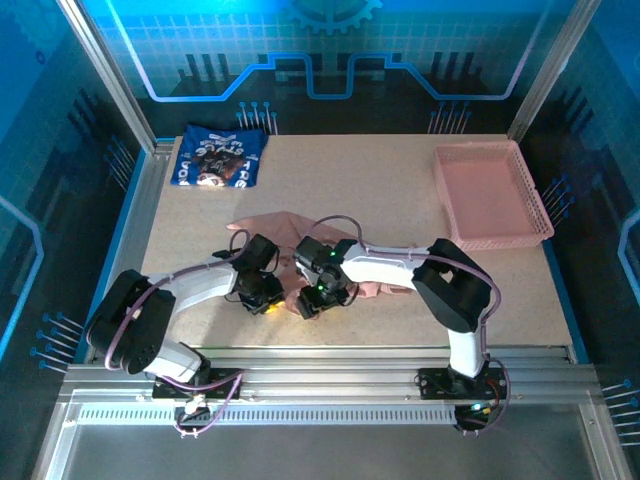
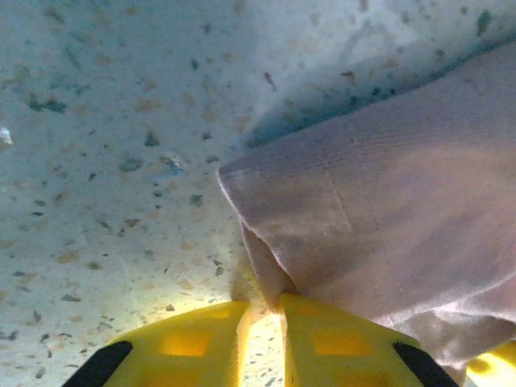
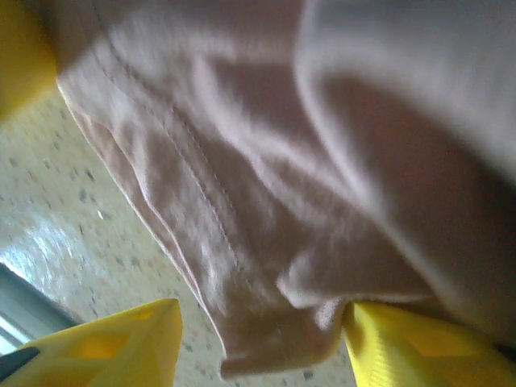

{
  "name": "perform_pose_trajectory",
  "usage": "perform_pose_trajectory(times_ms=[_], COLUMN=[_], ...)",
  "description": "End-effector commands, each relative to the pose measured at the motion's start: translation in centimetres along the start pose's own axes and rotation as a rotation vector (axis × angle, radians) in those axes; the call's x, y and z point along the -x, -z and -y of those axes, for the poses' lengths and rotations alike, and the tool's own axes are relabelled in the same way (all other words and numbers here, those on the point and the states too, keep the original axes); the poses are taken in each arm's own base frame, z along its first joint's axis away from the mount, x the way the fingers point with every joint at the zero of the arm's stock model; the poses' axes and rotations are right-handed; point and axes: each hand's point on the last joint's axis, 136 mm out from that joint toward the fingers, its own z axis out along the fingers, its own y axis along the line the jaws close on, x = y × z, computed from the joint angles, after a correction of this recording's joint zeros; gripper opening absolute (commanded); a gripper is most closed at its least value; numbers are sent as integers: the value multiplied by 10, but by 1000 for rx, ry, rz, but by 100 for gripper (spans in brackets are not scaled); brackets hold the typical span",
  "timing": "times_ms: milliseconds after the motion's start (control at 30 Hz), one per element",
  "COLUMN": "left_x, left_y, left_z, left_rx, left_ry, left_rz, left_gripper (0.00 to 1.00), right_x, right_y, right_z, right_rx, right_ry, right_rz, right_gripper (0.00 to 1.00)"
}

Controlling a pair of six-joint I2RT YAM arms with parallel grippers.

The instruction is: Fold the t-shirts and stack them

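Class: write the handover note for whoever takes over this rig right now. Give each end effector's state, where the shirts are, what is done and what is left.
Left end effector: nearly shut, apparently pinching a corner of the pink shirt.
Right end effector: open, fingers astride a hem of the pink shirt.
Shirts: the pink one lies crumpled mid-table under both arms. The navy shirt lies folded at the far left corner.
Done: navy shirt folded.
Left: fold the pink shirt, then stack the two.
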Motion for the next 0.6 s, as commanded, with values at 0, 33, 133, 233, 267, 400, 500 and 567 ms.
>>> perform_pose_trajectory(times_ms=[0, 33, 133, 233, 267, 400, 500, 567], left_x=[30, 31, 37, 47, 51, 68, 81, 89], left_y=[-12, -11, 1, 31, 44, 104, 168, 221], left_z=[33, 35, 44, 61, 68, 98, 121, 133], left_rx=[-110, -117, -140, -175, -194, -292, -359, -399], left_ry=[-43, -43, -54, -96, -105, -134, -176, -208], left_rz=[104, 106, 124, 187, 211, 326, 443, 541], left_gripper=[10, 7, 0, 0, 0, 0, 0, 0], right_x=[2, 3, 14, 33, 39, 61, 79, 92], right_y=[-21, -22, -5, 33, 48, 109, 163, 205], right_z=[11, 14, 13, -3, -9, -30, -44, -57], right_rx=[-66, -74, -42, 29, 54, 122, 169, 210], right_ry=[-39, -49, -67, -41, -33, 11, 46, 88], right_rz=[-15, -18, 35, 138, 166, 285, 393, 476], right_gripper=[35, 23, 6, 0, 0, 0, 0, 0])
